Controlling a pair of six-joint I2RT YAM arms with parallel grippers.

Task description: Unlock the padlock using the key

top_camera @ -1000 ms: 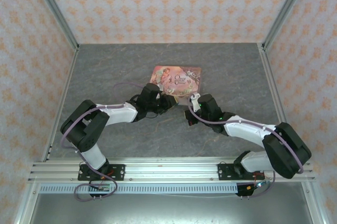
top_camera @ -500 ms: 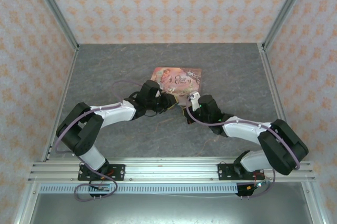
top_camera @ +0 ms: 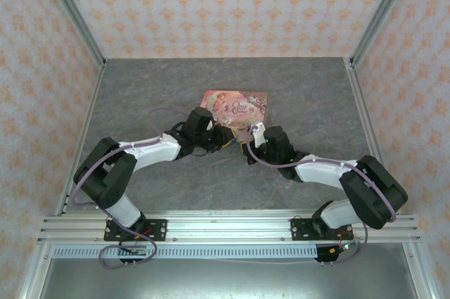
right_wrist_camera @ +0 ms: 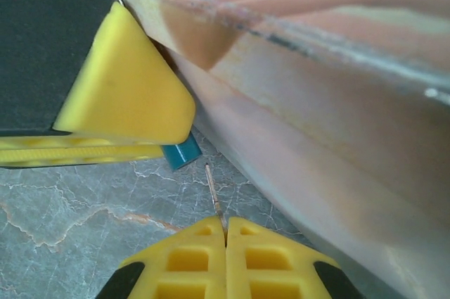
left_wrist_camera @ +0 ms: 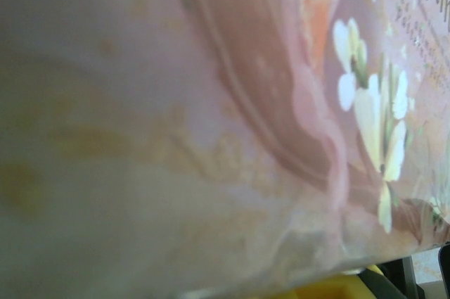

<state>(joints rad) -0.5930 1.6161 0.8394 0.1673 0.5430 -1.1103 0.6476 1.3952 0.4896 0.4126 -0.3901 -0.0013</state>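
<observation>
The step in hand seemed to be the bringing of the key to the lock, with the insertion not yet done. In the right wrist view the right gripper (right_wrist_camera: 226, 234) had its two yellow jaws pressed fully together, and a thin metal key (right_wrist_camera: 214, 190) stood out from between them, pointing up and a little to the left. Just above the key tip a small teal corner of the padlock (right_wrist_camera: 181, 153) showed beside the grey table (right_wrist_camera: 63, 200). It came out from between the yellow fingers (right_wrist_camera: 123, 88) of the left gripper (top_camera: 223, 137), whose jaws looked nearly closed and appeared to pinch the padlock. Most of its body was hidden behind them, and only a bit of the shackle could be seen. The padlock was close against the low edge of the pink box (right_wrist_camera: 330, 102), and the key tip was near it but apart from it. In the top view both grippers met at the near edge of this box. The keyhole was hidden, so I cannot tell if the key was in line with it. By my judgement the next move called for a small, slow advance of the key toward the teal face, perhaps with a slight turn of the wrist first, because such a thin key could slip past the lock or bend.
</observation>
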